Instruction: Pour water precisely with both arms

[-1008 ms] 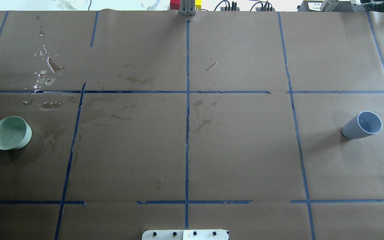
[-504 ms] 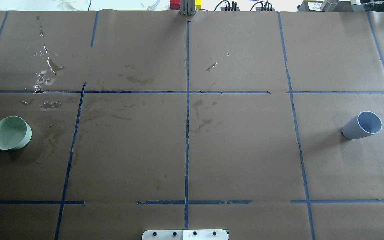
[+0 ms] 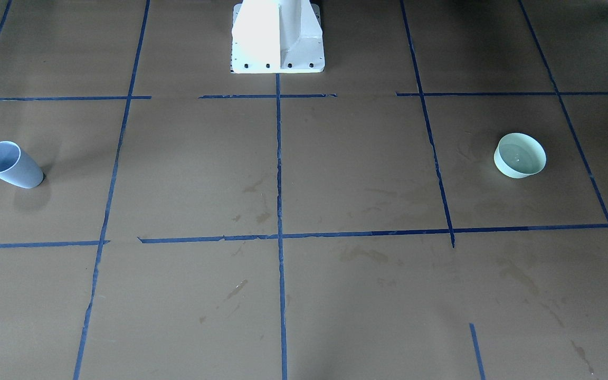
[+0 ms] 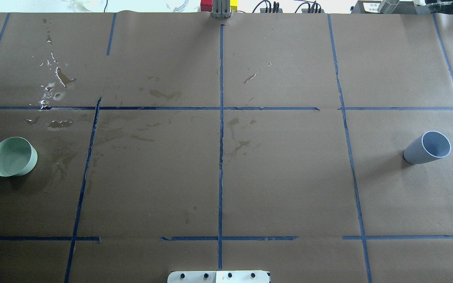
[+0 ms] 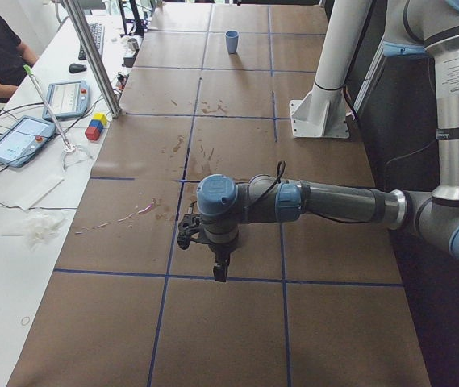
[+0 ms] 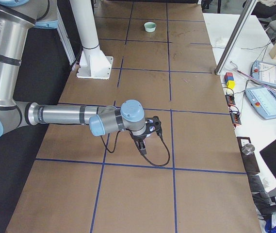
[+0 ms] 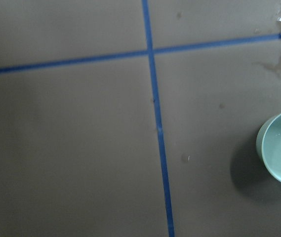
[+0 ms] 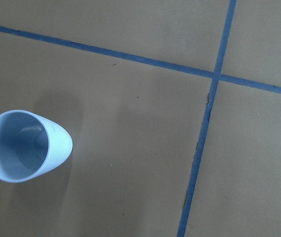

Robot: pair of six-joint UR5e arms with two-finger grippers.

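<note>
Well apart, a pale green bowl [image 3: 520, 155] holding a little clear water and an upright blue cup [image 3: 11, 164], its contents unclear, stand at opposite ends of the brown worktop [image 4: 281, 177]. Silver-grey with light-blue joint caps, the left arm [image 5: 334, 203] and right arm [image 6: 60, 115] reach out level above the worktop. Whether their black jaws are spread cannot be told.

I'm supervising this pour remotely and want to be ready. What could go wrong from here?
The blue cup is tall and narrow, so an off-centre grip could tip it. It stands at the opposite end from the green bowl, so a long carry may slosh. Puddles lie near the bowl, which might slide.
</note>
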